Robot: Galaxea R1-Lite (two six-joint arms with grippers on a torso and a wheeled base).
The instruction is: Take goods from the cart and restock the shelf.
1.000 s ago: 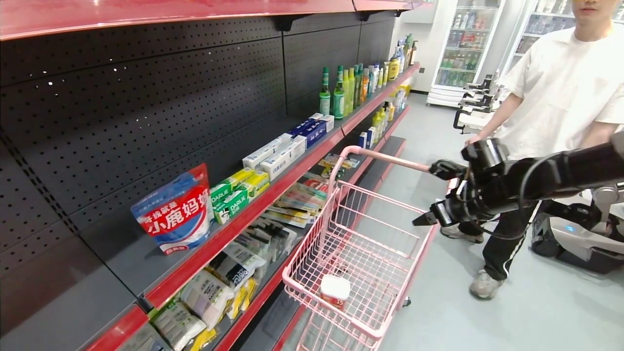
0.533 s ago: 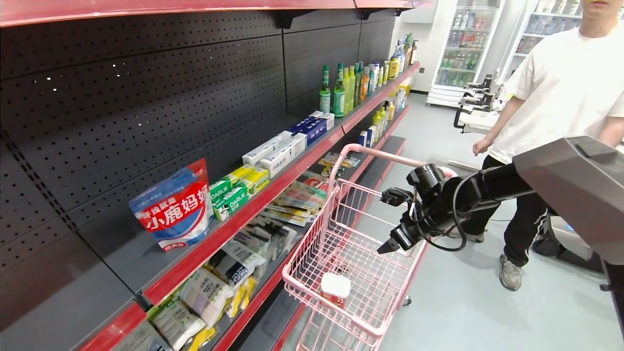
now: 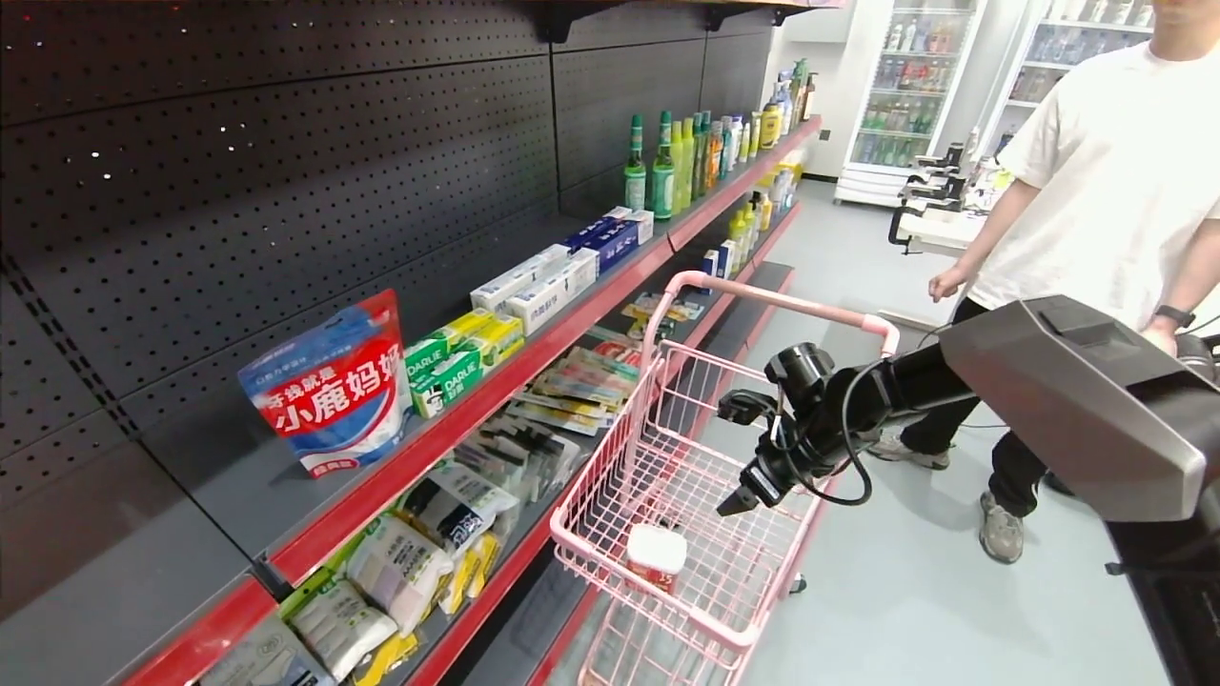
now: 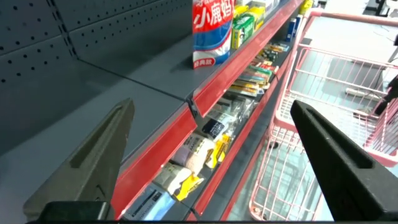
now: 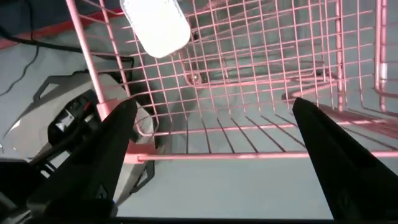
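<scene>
A pink wire cart [image 3: 620,476] stands beside the red-edged shelf [image 3: 457,429]. In its basket lies a red container with a white lid [image 3: 656,557]. My right gripper [image 3: 736,501] hangs open over the basket, above and to the right of that container, with nothing between its fingers. In the right wrist view the white lid [image 5: 155,25] sits beyond the spread fingers, in front of the cart's mesh [image 5: 261,81]. My left gripper [image 4: 211,168] is open and empty, beside the grey shelf board [image 4: 124,93]. A blue and red bag [image 3: 329,391] stands on that shelf.
Green boxes [image 3: 457,357], white and blue boxes [image 3: 562,272] and bottles [image 3: 667,171] line the shelf farther along. Packets [image 3: 419,562] fill the lower shelf. The cart handle [image 3: 782,303] is at the far end. Open floor [image 3: 905,591] lies to the right.
My right arm has swung left and down, from beside the cart handle to over the basket. The head camera has tilted down a little.
</scene>
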